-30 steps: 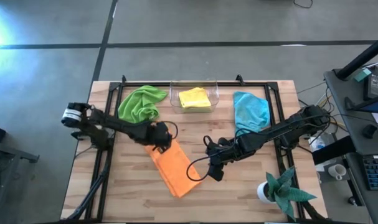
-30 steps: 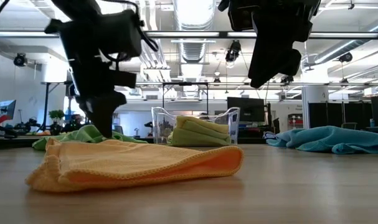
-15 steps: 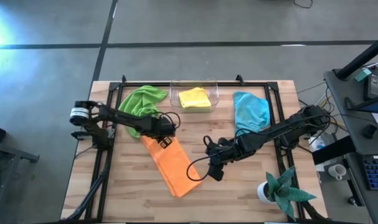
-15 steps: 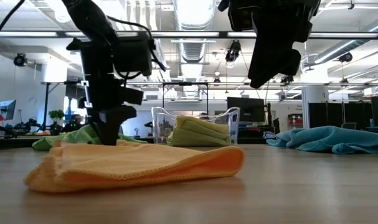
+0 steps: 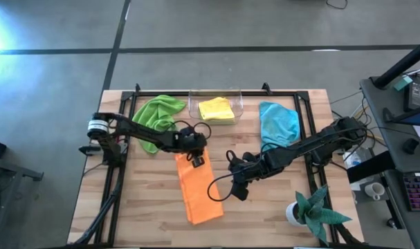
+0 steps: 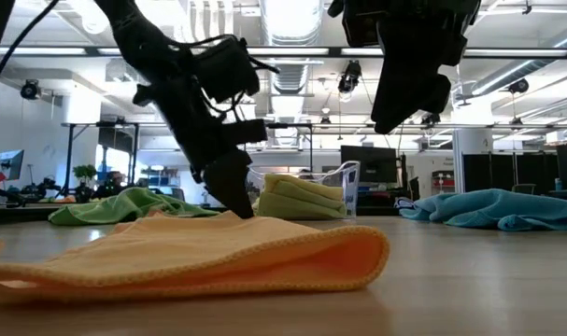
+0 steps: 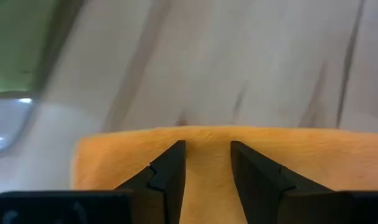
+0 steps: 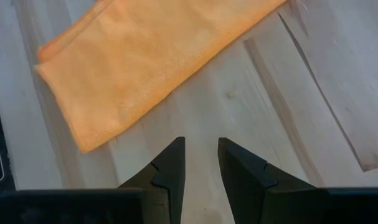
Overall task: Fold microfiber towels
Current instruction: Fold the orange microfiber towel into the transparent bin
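Note:
The orange towel (image 5: pixel 198 190) lies folded into a long strip on the table's middle, running near to far. My left gripper (image 5: pixel 195 156) stands on its far end, fingers a little apart with orange cloth (image 7: pixel 207 162) showing between them. My right gripper (image 5: pixel 239 192) hangs above the bare wood just right of the strip, open and empty (image 8: pixel 201 146). A lime green towel (image 5: pixel 156 116) lies crumpled at the far left, a light blue towel (image 5: pixel 277 124) at the far right. A folded yellow towel (image 5: pixel 216 109) sits in a clear bin. My left gripper sets both fingertips (image 7: pixel 171 155) down on the top face of the orange towel, just short of its far edge (image 7: pixel 204 132). The fingers slant down from the table's far left. The towel lies flat on the table; whether any cloth is pinched between them I cannot tell.
The clear bin (image 5: pixel 215 92) stands at the far middle. A teal spiky plant in a white pot (image 5: pixel 308 211) is at the near right corner. Black frame rails (image 5: pixel 126 117) run along the table's left, far and right sides. Bare wood lies near left of the orange strip.
My left gripper has gone toward the table's right edge and rolled its wrist, taking the orange towel's far end along. The towel has swung from slanting to nearly straight near-to-far, while its near end has stayed about where it was.

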